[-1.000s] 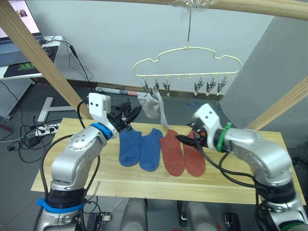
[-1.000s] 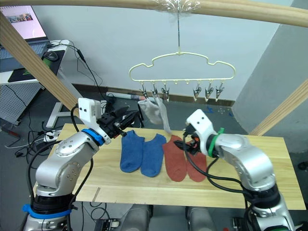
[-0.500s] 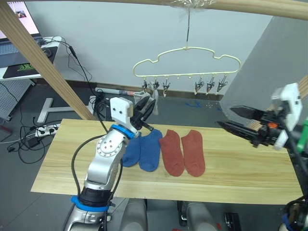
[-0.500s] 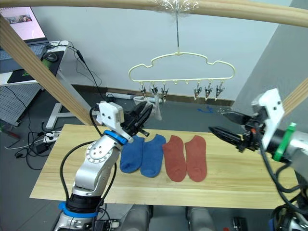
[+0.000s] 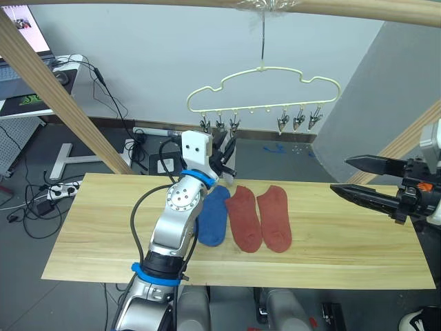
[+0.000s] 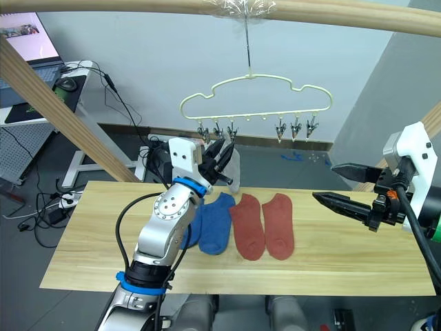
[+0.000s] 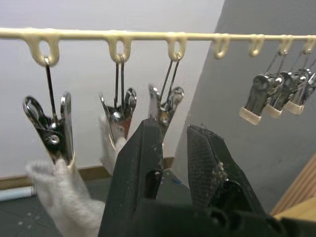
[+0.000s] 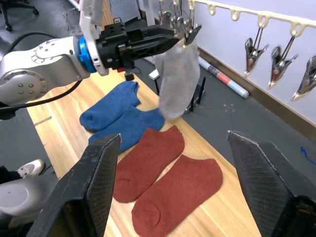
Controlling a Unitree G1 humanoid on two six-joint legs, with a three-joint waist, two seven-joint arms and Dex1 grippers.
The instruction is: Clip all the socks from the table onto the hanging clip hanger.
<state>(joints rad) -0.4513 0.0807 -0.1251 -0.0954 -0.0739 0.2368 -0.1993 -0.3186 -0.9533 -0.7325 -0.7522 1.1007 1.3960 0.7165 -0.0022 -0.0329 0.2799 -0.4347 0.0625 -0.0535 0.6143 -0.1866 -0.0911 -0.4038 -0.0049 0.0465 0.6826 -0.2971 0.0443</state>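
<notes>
Reaching up at 11 o'clock from the table's middle, left gripper (image 7: 183,143) with black textured fingers set narrowly apart, holding nothing, tips just beside the third metal clip (image 7: 166,104) of the hanger (image 5: 263,84). Hanging beside it at 9 o'clock, two more clips, each biting a soft grey knit sock (image 8: 177,81); drooping limp below the thin pale-yellow wire, wavy in outline, hooked under a thick wooden pole (image 6: 331,11). Dangling empty further along at 3 o'clock, three more clips (image 5: 298,120) with pale tips.

Hovering at 3 o'clock over the table's right end, right gripper (image 6: 341,185) spread wide, long black tapered fingers pointing toward 9 o'clock, holding nothing, well apart from every sock.

Lying flat on the table (image 5: 331,241), a long top of light wood planks with visible grain: two rust-red socks (image 5: 260,216) side by side at centre, toes toward 6 o'clock, a narrow gap between their edges. Lying just at 9 o'clock of them, two royal blue socks (image 8: 120,113), one partly hidden behind the left arm in the head views.

Standing at 10 o'clock beyond the table, a desk with a monitor (image 5: 27,21); trailing across the grey floor, black cables (image 5: 34,196).
</notes>
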